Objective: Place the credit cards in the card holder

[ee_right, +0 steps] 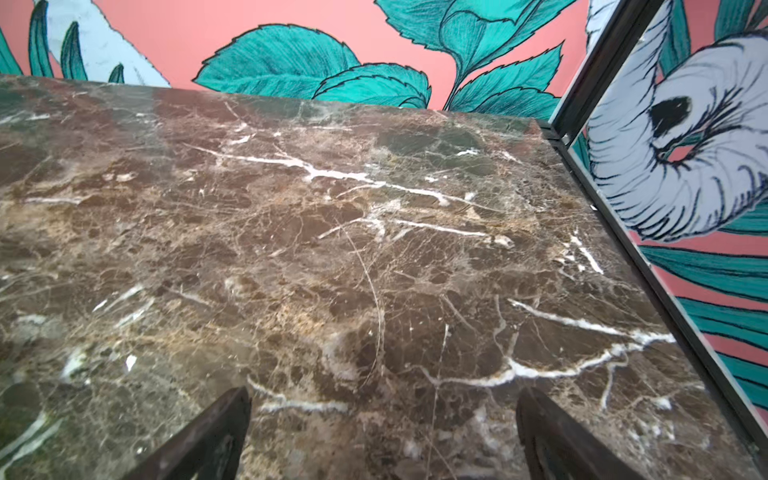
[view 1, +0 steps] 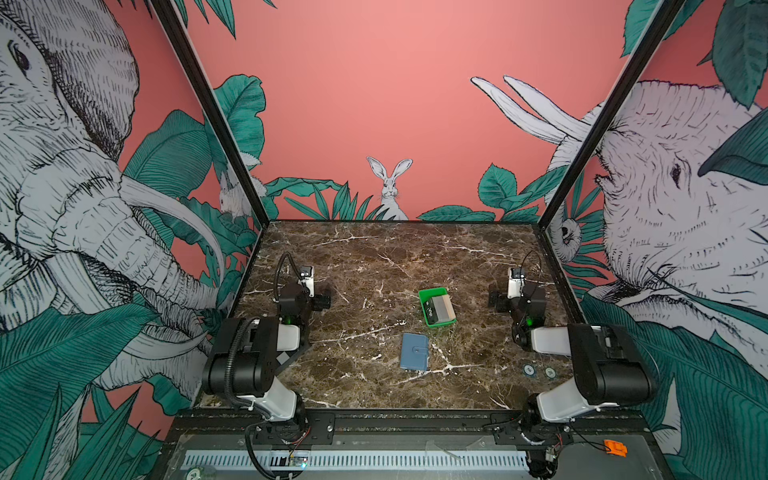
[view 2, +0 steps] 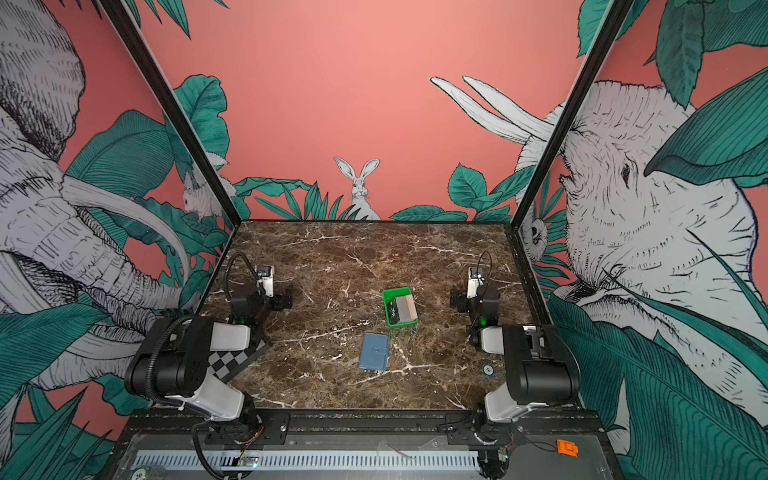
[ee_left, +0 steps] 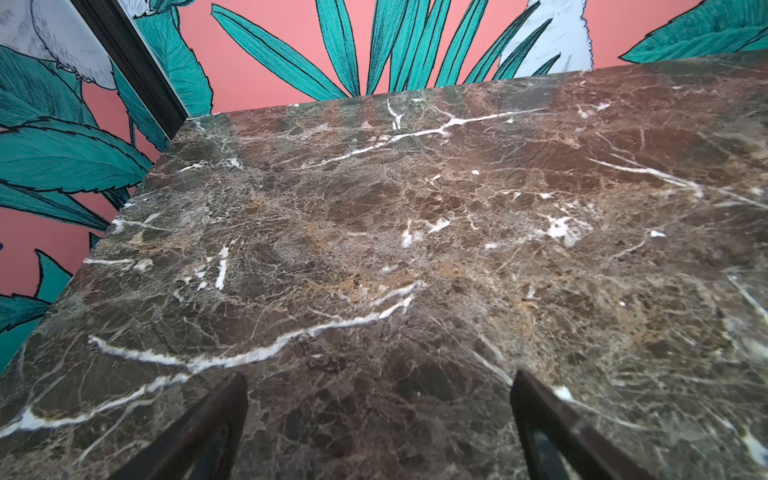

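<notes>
The credit cards (view 1: 439, 308) (view 2: 401, 309) stand together as a small stack in a green tray (view 1: 432, 291) (view 2: 395, 292) right of the table's middle; a black "VIP" card, a grey one and a beige one show. The card holder (view 1: 414, 351) (view 2: 374, 352), slate-blue and closed with its snap tab, lies flat just in front of the tray. My left gripper (ee_left: 379, 377) is open over bare marble, its arm (view 1: 297, 299) folded back at the left. My right gripper (ee_right: 384, 392) is open too, its arm (view 1: 525, 297) folded at the right. Neither wrist view shows cards or holder.
Two small round discs (view 1: 528, 369) (view 1: 550, 372) lie on the marble table (view 1: 374, 257) near the right arm's base. A checkerboard plate (view 2: 237, 359) sticks out under the left arm. Patterned walls close the table on three sides.
</notes>
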You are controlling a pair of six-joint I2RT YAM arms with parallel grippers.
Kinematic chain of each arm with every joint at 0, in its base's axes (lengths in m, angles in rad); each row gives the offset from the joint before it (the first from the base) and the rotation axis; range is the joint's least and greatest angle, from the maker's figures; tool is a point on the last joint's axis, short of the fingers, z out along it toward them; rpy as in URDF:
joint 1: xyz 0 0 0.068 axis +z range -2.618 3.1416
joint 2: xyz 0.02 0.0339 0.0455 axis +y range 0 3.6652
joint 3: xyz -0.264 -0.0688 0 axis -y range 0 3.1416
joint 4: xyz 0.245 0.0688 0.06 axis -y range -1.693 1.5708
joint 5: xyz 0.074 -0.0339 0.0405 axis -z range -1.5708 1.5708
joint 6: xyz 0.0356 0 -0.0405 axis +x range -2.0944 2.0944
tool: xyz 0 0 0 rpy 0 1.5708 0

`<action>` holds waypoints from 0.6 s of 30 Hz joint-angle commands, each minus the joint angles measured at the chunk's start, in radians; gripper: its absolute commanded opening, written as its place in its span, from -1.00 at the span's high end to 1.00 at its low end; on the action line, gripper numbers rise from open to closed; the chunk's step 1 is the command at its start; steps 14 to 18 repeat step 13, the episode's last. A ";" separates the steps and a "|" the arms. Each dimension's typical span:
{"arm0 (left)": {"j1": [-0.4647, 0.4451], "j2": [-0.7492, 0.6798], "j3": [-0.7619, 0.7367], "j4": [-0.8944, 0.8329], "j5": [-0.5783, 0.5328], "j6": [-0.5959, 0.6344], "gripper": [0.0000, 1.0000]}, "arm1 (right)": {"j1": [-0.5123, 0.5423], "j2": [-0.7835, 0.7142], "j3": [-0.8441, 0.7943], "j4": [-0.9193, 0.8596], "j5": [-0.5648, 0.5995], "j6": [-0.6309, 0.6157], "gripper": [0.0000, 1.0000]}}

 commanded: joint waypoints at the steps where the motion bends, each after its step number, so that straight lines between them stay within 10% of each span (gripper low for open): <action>1: -0.002 -0.021 0.011 0.000 -0.005 0.016 -0.98 | -0.001 -0.004 0.014 -0.003 0.003 -0.006 -0.96; 18: -0.003 -0.020 0.010 0.001 -0.006 0.016 -0.98 | 0.000 -0.004 0.011 0.001 0.006 -0.004 -0.96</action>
